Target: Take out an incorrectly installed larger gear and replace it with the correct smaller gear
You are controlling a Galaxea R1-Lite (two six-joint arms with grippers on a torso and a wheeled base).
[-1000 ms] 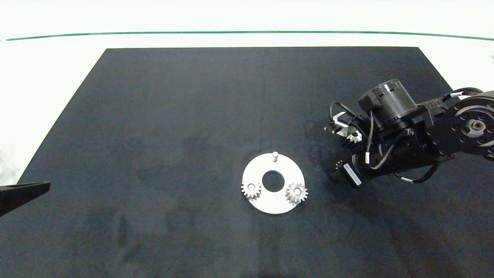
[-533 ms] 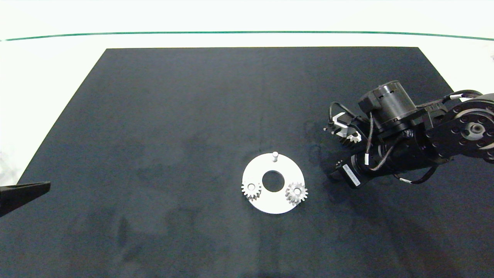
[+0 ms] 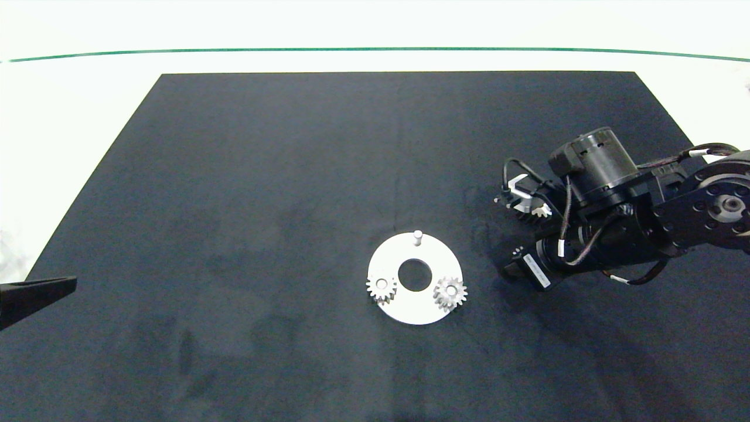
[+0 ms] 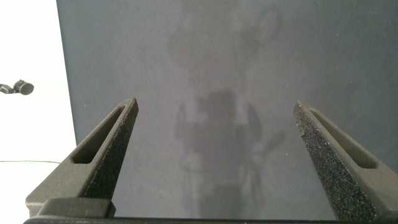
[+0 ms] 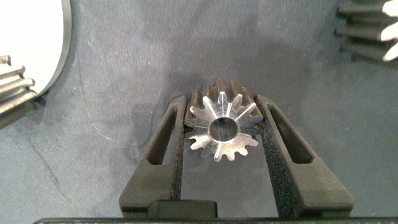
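Since a second ago the right gripper [image 5: 222, 127] has shifted slightly beside the white disc [image 3: 416, 310], fingers clamped on the smaller gear [image 5: 221, 126]; the disc's bare peg [image 3: 417, 236] likely awaits it. Left gripper [image 4: 214, 155] idles, fingers wide.

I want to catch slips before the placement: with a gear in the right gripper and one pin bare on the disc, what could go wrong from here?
1. The right gripper clamps the smaller gear only by its tooth tips, so it might twist or slip.
2. The bare pin on the white disc is thin; a slightly off-centre bore could jam on it.
3. The larger gear lies close beside the gripper and might get knocked. The left gripper is idle.
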